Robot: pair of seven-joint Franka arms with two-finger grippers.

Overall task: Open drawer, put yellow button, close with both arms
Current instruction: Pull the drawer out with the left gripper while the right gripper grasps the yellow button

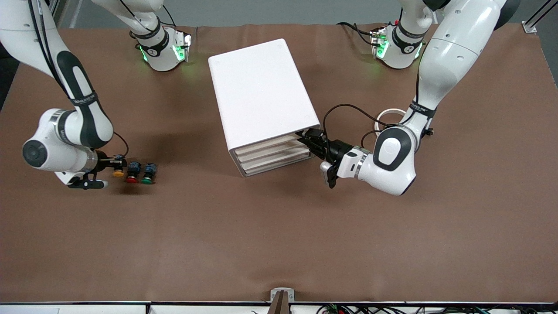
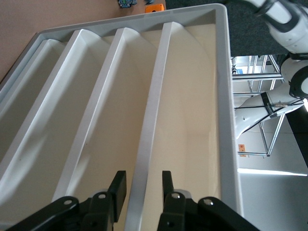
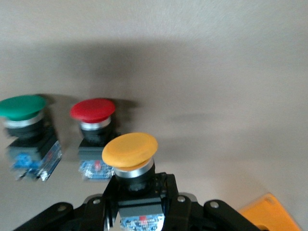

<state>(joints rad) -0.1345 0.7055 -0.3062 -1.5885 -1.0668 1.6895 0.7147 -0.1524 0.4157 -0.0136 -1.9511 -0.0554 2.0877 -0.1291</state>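
Both arms are glossy white with rounded shells and black joint bands; the right arm (image 1: 65, 135) carries a small printed band label, the left arm (image 1: 394, 159) a silver wrist ring; thin black cables loop beside each black, screw-studded gripper; green lights glow on the bases.

Yellow button (image 3: 130, 150) held in right gripper above table; drawer (image 1: 272, 144) closed.

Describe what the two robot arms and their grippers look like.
Both arms are glossy white with rounded shells and black joint bands. The left arm has a loose black cable by its wrist. The left gripper and right gripper are black, two-fingered. Green lights glow at both bases.
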